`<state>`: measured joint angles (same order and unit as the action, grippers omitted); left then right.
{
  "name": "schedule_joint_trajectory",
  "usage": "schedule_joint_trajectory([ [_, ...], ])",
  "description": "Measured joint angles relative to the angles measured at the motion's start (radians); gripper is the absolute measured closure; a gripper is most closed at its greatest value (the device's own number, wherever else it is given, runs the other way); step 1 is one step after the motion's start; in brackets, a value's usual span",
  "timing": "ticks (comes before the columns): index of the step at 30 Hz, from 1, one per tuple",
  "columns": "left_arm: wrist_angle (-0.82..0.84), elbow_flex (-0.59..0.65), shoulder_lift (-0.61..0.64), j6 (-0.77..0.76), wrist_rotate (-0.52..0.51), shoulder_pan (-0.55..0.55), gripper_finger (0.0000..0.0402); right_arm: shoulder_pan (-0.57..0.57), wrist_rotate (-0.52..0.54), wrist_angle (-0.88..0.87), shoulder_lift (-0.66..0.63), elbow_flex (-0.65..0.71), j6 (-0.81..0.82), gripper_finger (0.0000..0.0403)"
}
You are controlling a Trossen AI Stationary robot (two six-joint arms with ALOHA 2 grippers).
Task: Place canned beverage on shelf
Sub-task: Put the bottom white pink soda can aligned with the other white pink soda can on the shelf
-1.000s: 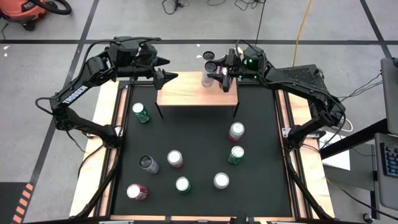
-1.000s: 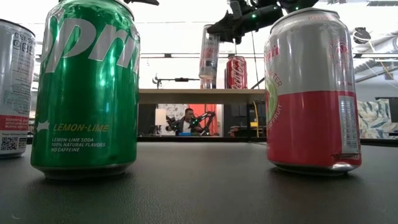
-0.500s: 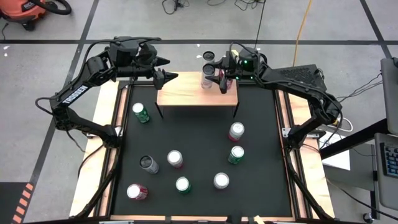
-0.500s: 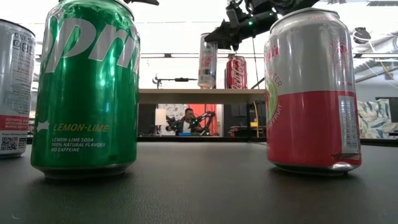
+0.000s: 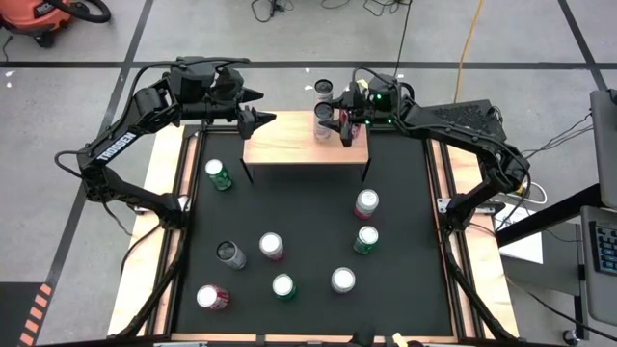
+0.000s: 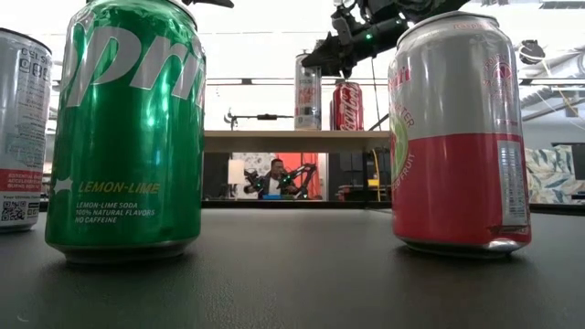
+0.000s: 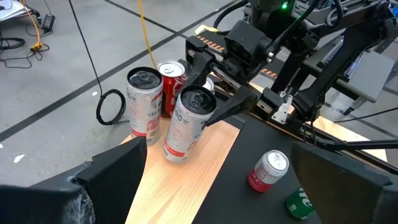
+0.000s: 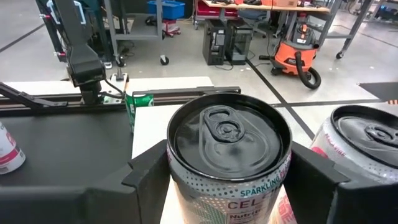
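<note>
The shelf (image 5: 304,149), a light wood plank on thin black legs, stands at the far middle of the black table (image 5: 308,222). My right gripper (image 5: 334,120) is shut on a slim white canned beverage (image 7: 188,122) over the shelf's far right part. The can's base is down at the plank (image 6: 307,126). Just behind it on the shelf stand a white-and-red can (image 7: 144,102) and a red cola can (image 6: 347,105). My left gripper (image 5: 258,118) hovers open at the shelf's far left corner, holding nothing. My right gripper pinches the can's side wall just below its rim (image 8: 186,186), one finger (image 8: 146,174) on each side. The fingers come nearly level from the table's right side, across the can. The can leans slightly, its base at the plank; I cannot tell whether it touches.
Several loose cans stand on the black table: a green one (image 5: 218,174) at the left, a red-and-white one (image 5: 366,203) and a green one (image 5: 365,239) at the right, others near the front. A person (image 6: 275,174) sits in the room beyond.
My right gripper has sunk a little toward the shelf with the can and tipped slightly. The can has come down from above the plank and stands more upright than before.
</note>
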<state>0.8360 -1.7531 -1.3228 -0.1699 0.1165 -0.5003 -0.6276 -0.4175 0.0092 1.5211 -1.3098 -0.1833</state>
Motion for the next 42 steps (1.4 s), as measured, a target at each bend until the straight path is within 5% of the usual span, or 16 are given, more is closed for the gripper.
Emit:
schedule_joint_trajectory([
  [42, 0.003, 0.000, 0.000, -0.006, 0.001, 0.000, 0.0002, -0.015, 0.026, 0.008, 0.028, 0.000, 0.025, 0.0138],
])
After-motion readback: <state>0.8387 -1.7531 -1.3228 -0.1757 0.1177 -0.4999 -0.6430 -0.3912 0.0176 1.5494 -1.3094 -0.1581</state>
